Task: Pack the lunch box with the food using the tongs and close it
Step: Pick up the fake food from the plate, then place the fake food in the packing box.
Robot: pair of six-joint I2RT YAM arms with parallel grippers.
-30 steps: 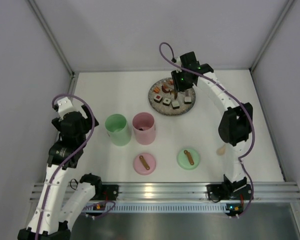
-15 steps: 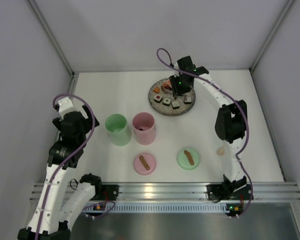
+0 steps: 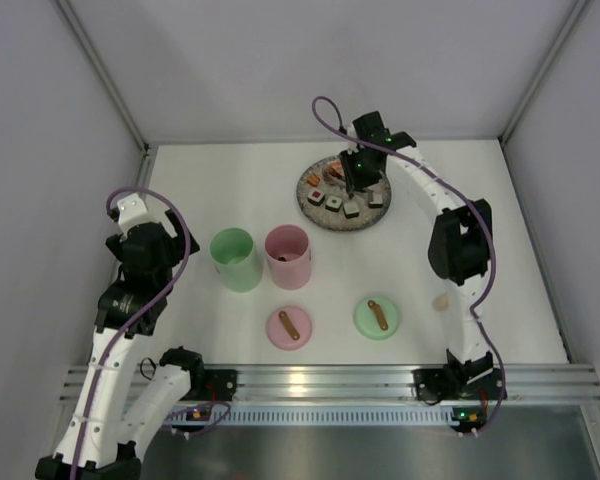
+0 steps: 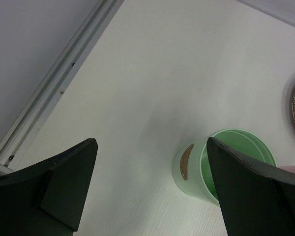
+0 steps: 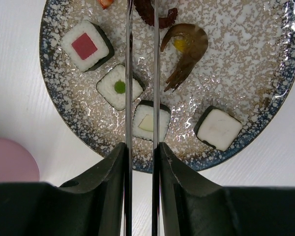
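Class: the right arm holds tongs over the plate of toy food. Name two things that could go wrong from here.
1. The tongs, held in the right gripper, hang over the yellow-centred roll, close beside the green-centred roll; closing could nudge a neighbour instead of gripping.
2. The tong tips leave the wrist view near a dark brown piece, so a weak pinch might drop food before the pink container.
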